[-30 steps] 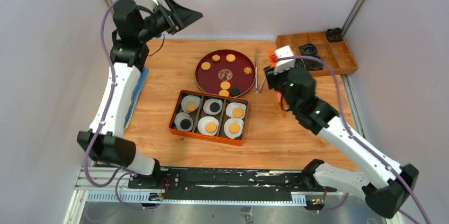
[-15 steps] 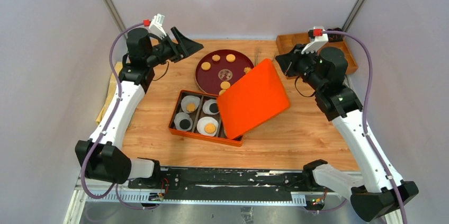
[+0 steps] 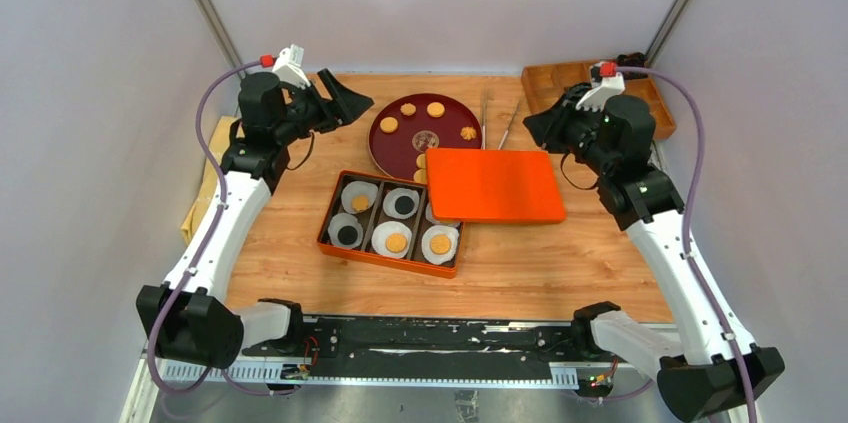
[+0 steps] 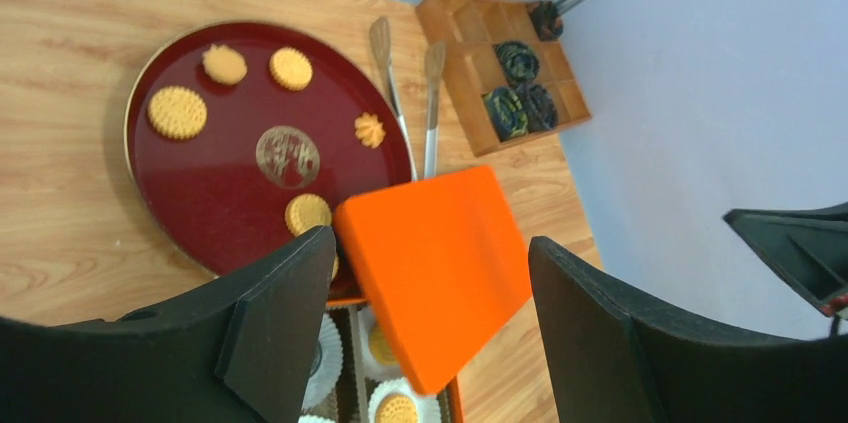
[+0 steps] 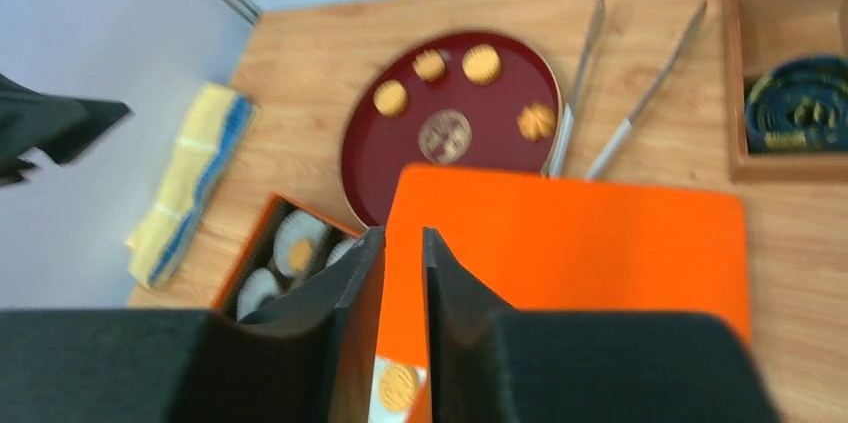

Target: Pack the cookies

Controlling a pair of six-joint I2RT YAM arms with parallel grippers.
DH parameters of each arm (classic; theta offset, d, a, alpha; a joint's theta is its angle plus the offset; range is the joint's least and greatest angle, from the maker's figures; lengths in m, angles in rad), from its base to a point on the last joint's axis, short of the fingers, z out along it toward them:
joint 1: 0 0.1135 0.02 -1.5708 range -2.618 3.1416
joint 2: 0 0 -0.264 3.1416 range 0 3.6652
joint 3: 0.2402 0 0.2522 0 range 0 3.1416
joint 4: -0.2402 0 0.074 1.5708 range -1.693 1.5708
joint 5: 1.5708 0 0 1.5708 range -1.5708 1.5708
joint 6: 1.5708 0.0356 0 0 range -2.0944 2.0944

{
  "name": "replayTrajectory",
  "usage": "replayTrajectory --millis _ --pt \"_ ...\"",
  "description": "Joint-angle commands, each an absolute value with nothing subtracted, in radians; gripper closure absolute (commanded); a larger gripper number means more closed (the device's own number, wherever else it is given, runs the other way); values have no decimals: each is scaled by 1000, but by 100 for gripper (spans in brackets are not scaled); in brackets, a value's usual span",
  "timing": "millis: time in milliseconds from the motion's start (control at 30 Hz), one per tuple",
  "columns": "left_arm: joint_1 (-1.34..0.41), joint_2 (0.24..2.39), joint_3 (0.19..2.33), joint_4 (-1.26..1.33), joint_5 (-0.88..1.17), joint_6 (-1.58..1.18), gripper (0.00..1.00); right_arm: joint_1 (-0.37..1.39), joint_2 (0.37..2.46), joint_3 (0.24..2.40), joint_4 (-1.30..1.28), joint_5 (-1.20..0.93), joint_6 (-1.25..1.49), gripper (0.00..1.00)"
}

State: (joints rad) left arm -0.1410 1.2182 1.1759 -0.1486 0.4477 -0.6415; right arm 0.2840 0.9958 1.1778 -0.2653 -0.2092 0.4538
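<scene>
The open left pincer frames cookies on a round tray beside an orange lid.

My right tool has pulled back up and away toward the far right corner. The orange lid was on edge under my right tool at first, then hung tilted over the box. Now it lies flat, covering only the box's far right corner, and my left tool sits a bit lower.

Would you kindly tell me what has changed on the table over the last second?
The flat orange lid came in tilted and now lies level, overlapping the orange compartment box's right end. The right gripper pulled back toward the wooden organiser. The round maroon tray and its cookies stayed put.
</scene>
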Motion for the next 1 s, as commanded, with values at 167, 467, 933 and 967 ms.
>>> replayTrajectory --millis 167,467,933,967 --pt "-141 1185 1094 -173 423 -596 23 209 1022 842 -261 -197 526 36" --pt "-144 1177 1032 -125 433 -615 23 -38 1022 654 -153 -393 605 34" --pt "-469 1333 1211 -344 228 -472 24 -215 1065 755 -310 -64 606 36" --pt "-495 1373 1240 -370 231 -470 26 -228 1082 778 -318 -49 596 37"
